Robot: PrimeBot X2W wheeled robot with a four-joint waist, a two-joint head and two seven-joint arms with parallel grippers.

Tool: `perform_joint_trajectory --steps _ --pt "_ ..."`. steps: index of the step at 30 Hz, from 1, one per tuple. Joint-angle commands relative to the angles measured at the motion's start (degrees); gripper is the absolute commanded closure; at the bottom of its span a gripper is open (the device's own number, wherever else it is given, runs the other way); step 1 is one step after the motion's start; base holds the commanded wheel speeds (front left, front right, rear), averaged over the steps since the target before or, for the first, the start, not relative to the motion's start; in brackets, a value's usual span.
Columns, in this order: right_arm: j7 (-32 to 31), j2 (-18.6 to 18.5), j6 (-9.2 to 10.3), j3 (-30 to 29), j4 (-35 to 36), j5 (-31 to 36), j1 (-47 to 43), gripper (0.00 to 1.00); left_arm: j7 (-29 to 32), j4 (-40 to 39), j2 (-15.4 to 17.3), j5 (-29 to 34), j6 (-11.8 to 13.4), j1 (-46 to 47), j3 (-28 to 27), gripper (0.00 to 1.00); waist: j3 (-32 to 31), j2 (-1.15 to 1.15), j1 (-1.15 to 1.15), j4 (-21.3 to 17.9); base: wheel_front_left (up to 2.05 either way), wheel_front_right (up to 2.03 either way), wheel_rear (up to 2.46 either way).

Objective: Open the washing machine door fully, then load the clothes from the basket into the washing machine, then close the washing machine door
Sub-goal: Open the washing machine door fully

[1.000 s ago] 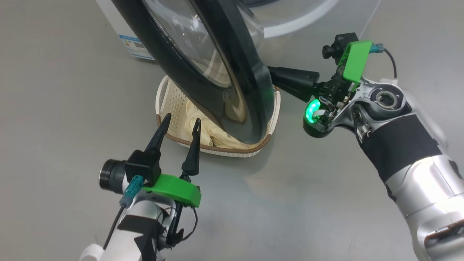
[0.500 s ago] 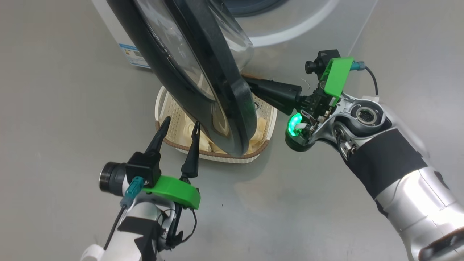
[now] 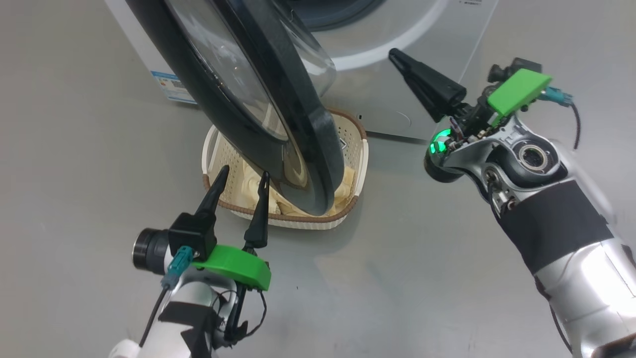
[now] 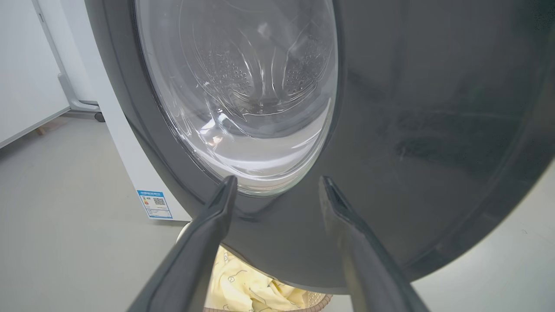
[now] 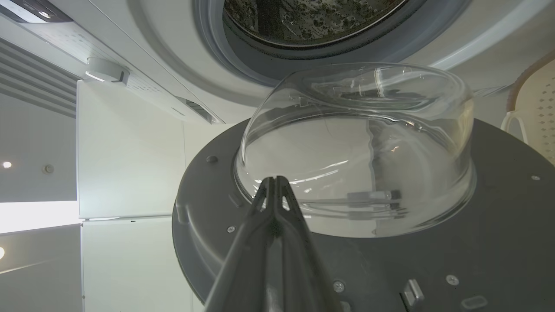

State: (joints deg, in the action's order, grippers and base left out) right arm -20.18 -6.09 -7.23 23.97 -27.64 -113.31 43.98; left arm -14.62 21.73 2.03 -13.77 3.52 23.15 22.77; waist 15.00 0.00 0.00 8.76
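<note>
The washing machine door (image 3: pixel 278 129) stands swung open, its black rim hanging over the basket (image 3: pixel 293 222). Pale yellow clothes (image 3: pixel 247 185) lie in the basket, partly hidden by the door. My left gripper (image 3: pixel 243 172) is open just before the basket's near rim, fingers pointing at the door's outer face (image 4: pixel 412 130) with the clothes (image 4: pixel 243 286) below. My right gripper (image 3: pixel 393 52) is shut on nothing, apart from the door, in front of the washing machine (image 3: pixel 427 30). In the right wrist view, the shut gripper (image 5: pixel 273 180) points at the door's glass bowl (image 5: pixel 355 147) below the steel drum (image 5: pixel 303 17).
Grey floor (image 3: pixel 397 278) spreads around the basket and between my arms. A blue sticker (image 3: pixel 171 84) marks the washer's lower front corner. White wall panels (image 4: pixel 26 86) stand left of the machine. The basket's handle (image 5: pixel 516 125) shows at the right wrist view's right edge.
My right gripper has come away from the door's edge and risen to the right, still shut. The door has swung further open to the left. The left arm has kept its place.
</note>
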Motion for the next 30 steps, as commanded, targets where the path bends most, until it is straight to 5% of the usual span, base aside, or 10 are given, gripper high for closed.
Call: perform_joint_trajectory --steps 1,2,5,6,21,30 --pt "2.6 -0.6 -0.25 -1.2 3.1 1.6 -0.7 1.0 -0.4 -1.5 0.9 0.2 -0.1 0.5 -2.1 0.0 -0.1 0.0 0.0 -0.3 0.0 0.0 0.0" --pt "4.3 -1.3 -0.25 -1.8 4.0 2.7 -1.2 0.83 -0.4 -1.5 0.9 0.3 -0.1 0.5 -2.3 0.0 -0.2 0.0 0.0 -0.6 0.0 0.0 0.0" --pt "9.1 -3.3 -0.25 -3.5 6.7 6.0 -3.0 0.09 -0.4 -1.3 0.9 0.4 -0.1 0.5 -2.8 0.0 -0.4 0.0 0.0 -1.1 0.0 0.0 0.0" --pt "10.8 -4.1 -0.25 -3.8 7.5 7.7 -3.6 0.0 -0.4 -1.3 0.9 0.4 -0.1 0.5 -3.1 0.0 -0.6 0.0 0.0 -1.4 0.0 0.0 0.0" --pt "30.8 -12.1 -0.25 -2.7 9.6 30.7 -12.2 0.0 -0.4 -0.4 1.4 1.0 -0.2 -1.7 -5.7 0.0 -3.7 0.0 0.0 -4.5 0.0 0.0 0.0" --pt "35.0 -14.4 -0.25 -8.3 6.8 50.2 -19.2 0.0 -0.4 -0.3 1.9 0.9 0.1 -4.2 -7.3 0.0 -6.2 0.0 0.0 -6.5 0.0 0.0 0.0"
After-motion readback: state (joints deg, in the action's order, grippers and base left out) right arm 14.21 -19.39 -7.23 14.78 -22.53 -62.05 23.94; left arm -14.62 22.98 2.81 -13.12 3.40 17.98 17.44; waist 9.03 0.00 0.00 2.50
